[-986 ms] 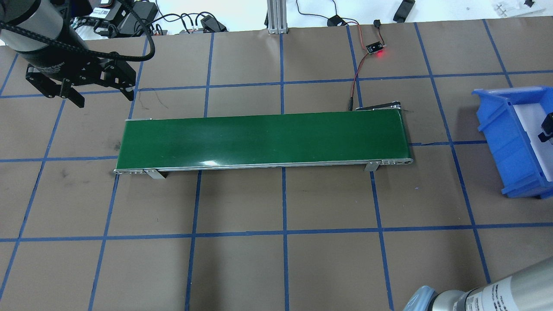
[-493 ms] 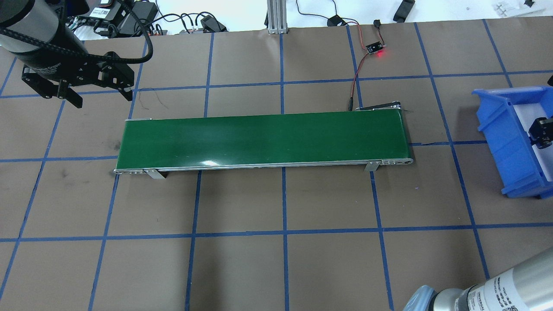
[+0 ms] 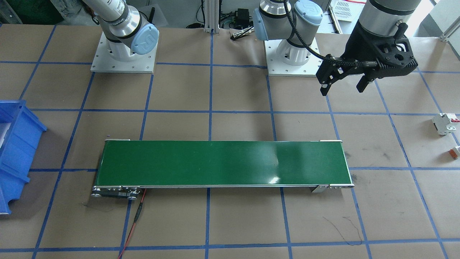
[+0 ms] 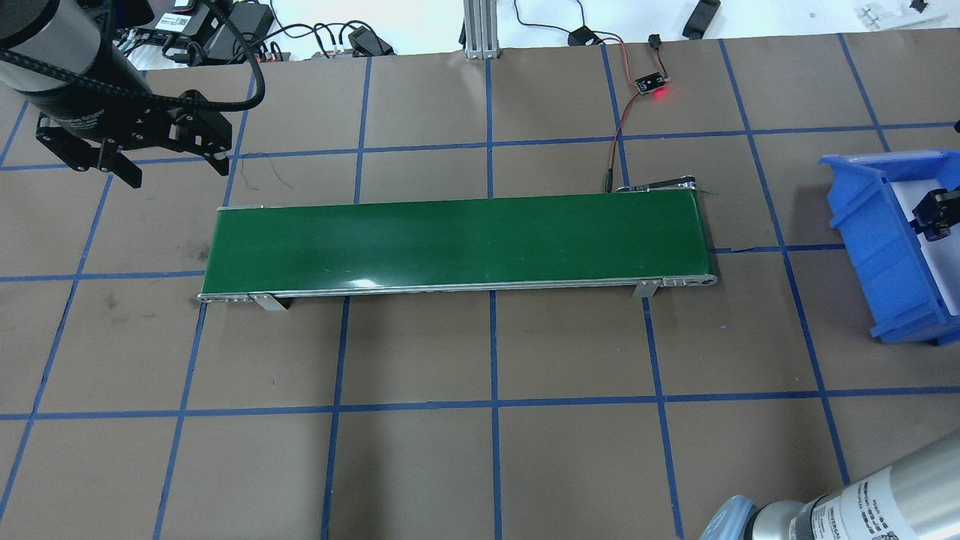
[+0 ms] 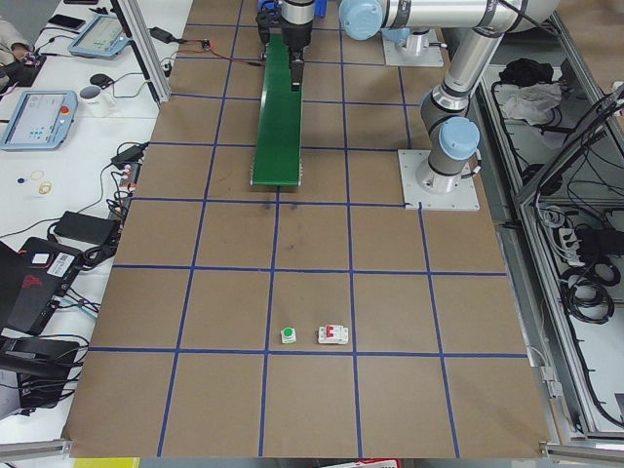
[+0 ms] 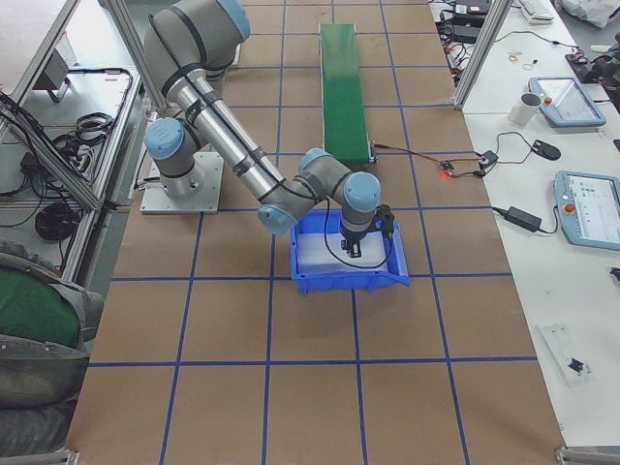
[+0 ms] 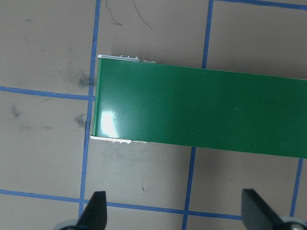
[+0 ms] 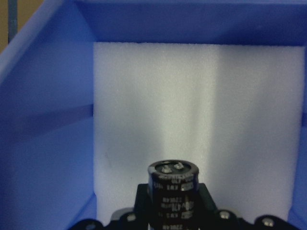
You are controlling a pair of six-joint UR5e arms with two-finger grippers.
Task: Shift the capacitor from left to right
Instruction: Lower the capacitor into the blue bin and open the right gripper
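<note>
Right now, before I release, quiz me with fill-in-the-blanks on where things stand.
The right gripper holds the capacitor over the ___ bin. The left gripper stands ___, near the belt's end. The breaker lies on the robot's ___ side.
Missing: blue; open; left.

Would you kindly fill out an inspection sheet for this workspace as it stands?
Surface: brown paper-covered table with blue tape grid; green conveyor belt, bare.
Job's things: small black cylindrical capacitor over white foam in blue plastic bin.
Clutter: white boxy breaker with red tabs; small orange-and-white part.
Grippers: left gripper open, empty; right gripper shut on capacitor.
Cables: red-and-black wire to belt's right end.
Surroundings: blue-edged control tablets on side bench.
</note>
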